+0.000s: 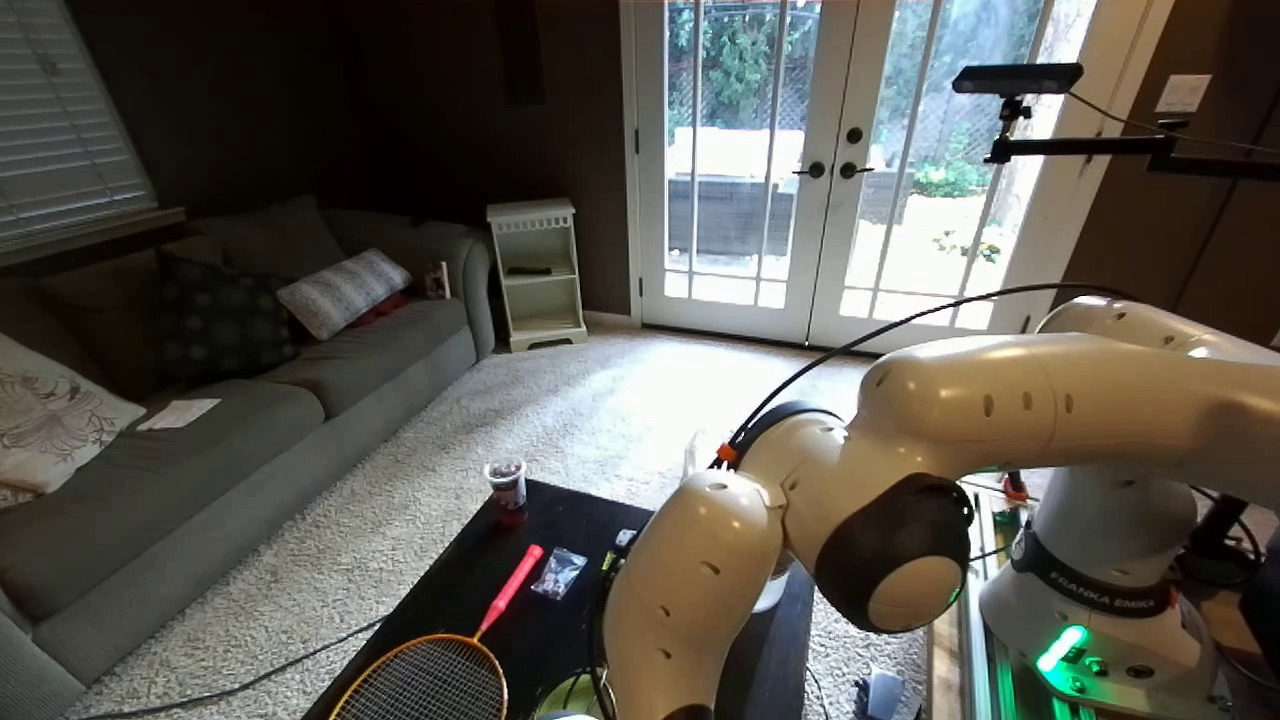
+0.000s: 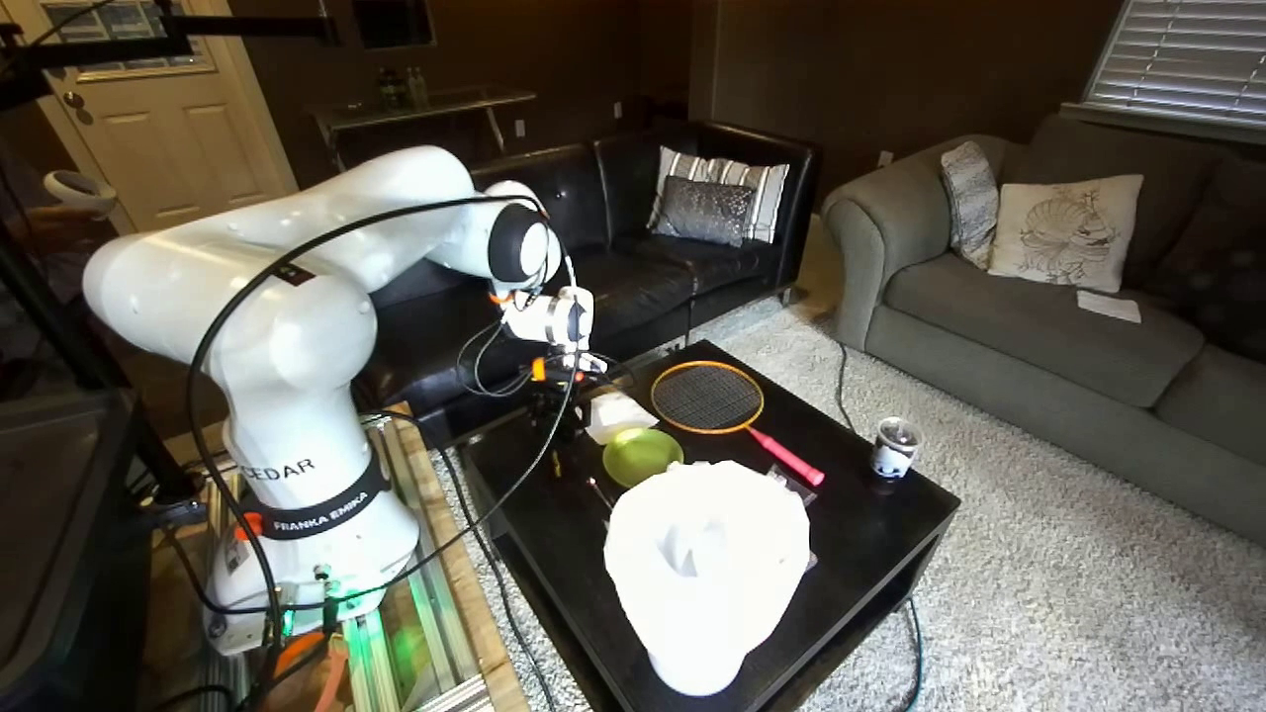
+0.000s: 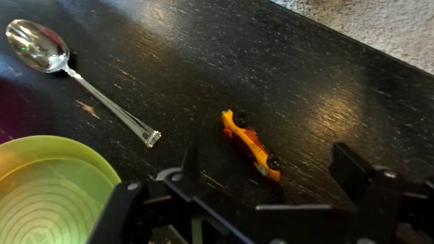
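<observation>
Claw (image 3: 266, 152), black. Fingers spread wide, gripping nothing; whether their tips reach down to the coffee table (image 3: 203, 74) cannot be told.

Toy car (image 3: 255, 148), yellow with red parts and black wheels. On the black table, between the fingers as the wrist view shows it. Long axis from far left to near right; two wheels show on the far right flank. Which end is the nose, and whether it stands upright or lies on its side, hard to make out.

Bowl (image 3: 44, 196), translucent green. Near left in the wrist view, cut off by the frame; visible interior shows concentric rings only.

Spoon (image 3: 89, 86), silver. Left of the car and apart from it, handle end toward the car, scoop far left.

White container (image 2: 712, 613), open-topped. Near in an exterior view; contents washed out by glare.

Robot arm (image 1: 690, 570). In an exterior view, hides the claw, the car and much of the table.

Badminton racket (image 1: 430, 680), orange frame, pink handle. Near in an exterior view, head cut off by the lower edge.

Clear bag (image 1: 560, 573). Right of the racket handle; small contents, not identifiable.

Plastic cup (image 1: 508, 488). Farther, at the table's corner; dark contents.

Gray sofa (image 1: 250, 450). Left in an exterior view, cut off by the frame.
</observation>
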Robot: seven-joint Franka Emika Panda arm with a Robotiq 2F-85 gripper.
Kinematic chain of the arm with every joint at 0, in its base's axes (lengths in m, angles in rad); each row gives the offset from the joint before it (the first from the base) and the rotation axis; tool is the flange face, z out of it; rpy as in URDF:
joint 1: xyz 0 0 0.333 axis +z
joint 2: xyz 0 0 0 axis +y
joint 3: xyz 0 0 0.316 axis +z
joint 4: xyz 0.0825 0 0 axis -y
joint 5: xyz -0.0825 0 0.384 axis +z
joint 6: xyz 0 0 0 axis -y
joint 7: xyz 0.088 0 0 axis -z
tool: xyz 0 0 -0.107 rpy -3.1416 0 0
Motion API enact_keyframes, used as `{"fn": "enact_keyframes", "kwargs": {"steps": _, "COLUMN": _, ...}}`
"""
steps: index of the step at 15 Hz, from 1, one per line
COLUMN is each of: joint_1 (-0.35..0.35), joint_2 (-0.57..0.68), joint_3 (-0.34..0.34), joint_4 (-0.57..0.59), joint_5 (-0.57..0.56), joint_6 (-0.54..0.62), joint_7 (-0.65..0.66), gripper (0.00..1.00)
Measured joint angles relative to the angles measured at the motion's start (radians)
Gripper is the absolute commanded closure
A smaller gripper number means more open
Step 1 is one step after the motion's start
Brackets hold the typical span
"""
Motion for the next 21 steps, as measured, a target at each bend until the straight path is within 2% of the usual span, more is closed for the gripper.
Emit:
{"fn": "enact_keyframes", "kwargs": {"steps": 1, "joint_1": -0.018, "joint_2": 0.001, "joint_3": 0.007, "joint_4": -0.004, "joint_5": 0.023, "joint_6": 0.017, "joint_7": 0.006, "gripper": 0.31}}
{"fn": "enact_keyframes", "kwargs": {"steps": 2, "joint_1": -0.037, "joint_2": 0.002, "joint_3": 0.012, "joint_4": -0.009, "joint_5": 0.045, "joint_6": 0.039, "joint_7": 0.013, "gripper": 0.36}}
{"fn": "enact_keyframes", "kwargs": {"steps": 6, "joint_1": -0.116, "joint_2": 0.006, "joint_3": 0.030, "joint_4": -0.034, "joint_5": 0.122, "joint_6": 0.165, "joint_7": 0.031, "gripper": 0.66}}
{"fn": "enact_keyframes", "kwargs": {"steps": 10, "joint_1": -0.181, "joint_2": 0.009, "joint_3": 0.048, "joint_4": -0.095, "joint_5": 0.197, "joint_6": 0.368, "joint_7": 0.050, "gripper": 0.95}}
{"fn": "enact_keyframes", "kwargs": {"steps": 11, "joint_1": -0.192, "joint_2": 0.009, "joint_3": 0.052, "joint_4": -0.113, "joint_5": 0.213, "joint_6": 0.423, "joint_7": 0.057, "gripper": 0.99}}
{"fn": "enact_keyframes", "kwargs": {"steps": 17, "joint_1": -0.220, "joint_2": 0.005, "joint_3": 0.058, "joint_4": -0.183, "joint_5": 0.249, "joint_6": 0.638, "joint_7": 0.082, "gripper": 1.00}}
{"fn": "enact_keyframes", "kwargs": {"steps": 21, "joint_1": -0.230, "joint_2": -0.010, "joint_3": 0.045, "joint_4": -0.216, "joint_5": 0.249, "joint_6": 0.665, "joint_7": 0.084, "gripper": 1.00}}
